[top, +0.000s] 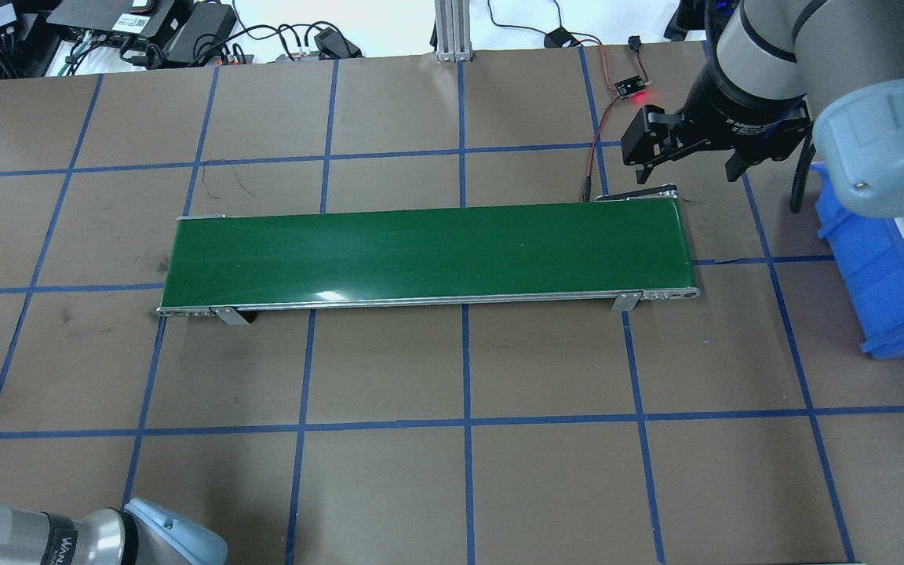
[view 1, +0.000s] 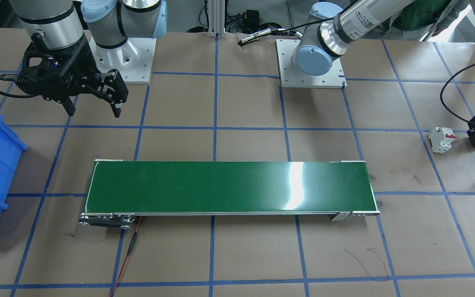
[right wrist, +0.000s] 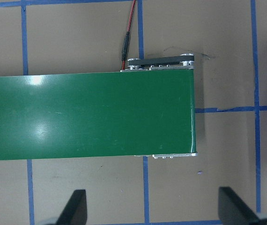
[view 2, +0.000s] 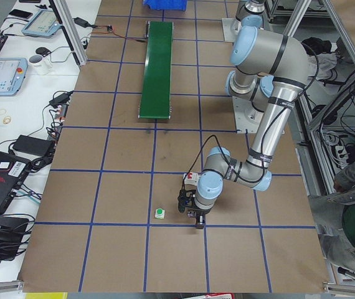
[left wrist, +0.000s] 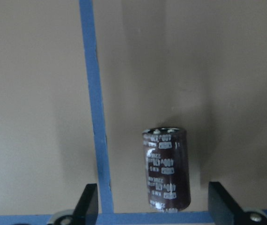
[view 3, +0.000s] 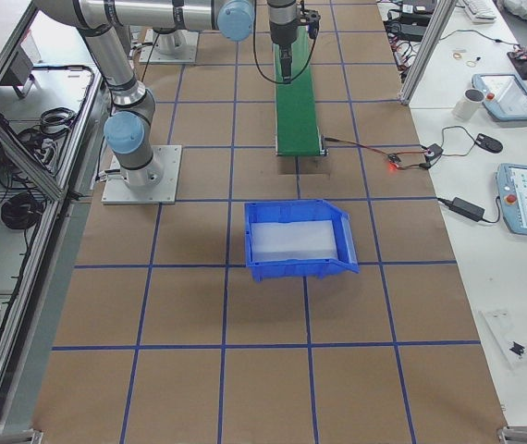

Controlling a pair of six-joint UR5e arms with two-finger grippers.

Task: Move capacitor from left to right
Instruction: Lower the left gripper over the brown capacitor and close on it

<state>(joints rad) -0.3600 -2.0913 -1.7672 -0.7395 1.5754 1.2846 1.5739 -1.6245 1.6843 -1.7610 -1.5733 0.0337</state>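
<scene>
Green conveyor belt [view 1: 229, 187] sits mid-table, right gripper [view 1: 94, 112] hanging wide open over its end. Left gripper [left wrist: 152, 187] gapes either side of the capacitor [left wrist: 166, 168] on the paper. Close off-centre and that round can could skid free!

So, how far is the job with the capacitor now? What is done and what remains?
Done: nothing that shows yet. The capacitor sits on the table paper on the robot's left side. In hand: the left gripper is open, a finger on each side of the capacitor, not closed on it. Left: grip, lift and carry to the right, where the green belt is bare and the right gripper hangs open.
</scene>
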